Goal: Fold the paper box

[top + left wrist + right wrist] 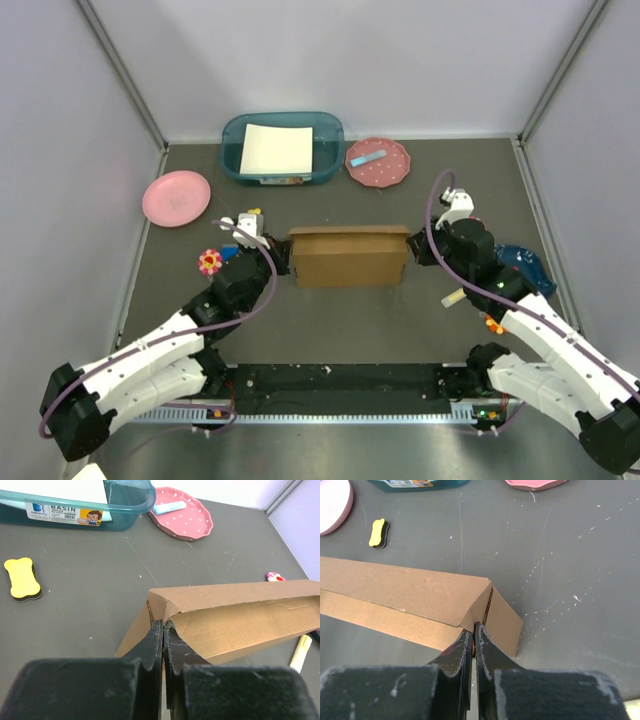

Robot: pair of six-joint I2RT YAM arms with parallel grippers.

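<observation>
Flanking 1 paper box [348,257]: 2 closed jaws

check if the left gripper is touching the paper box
Touching. The left wrist view shows the left gripper shut, its tips pinching the cardboard at the near end of the paper box, with no gap visible.

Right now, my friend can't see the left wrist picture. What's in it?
The left end effector, shut, pinches the near corner of the brown paper box. Behind it sit a teal bin, a pink dotted plate and a yellow bone-shaped block.
</observation>
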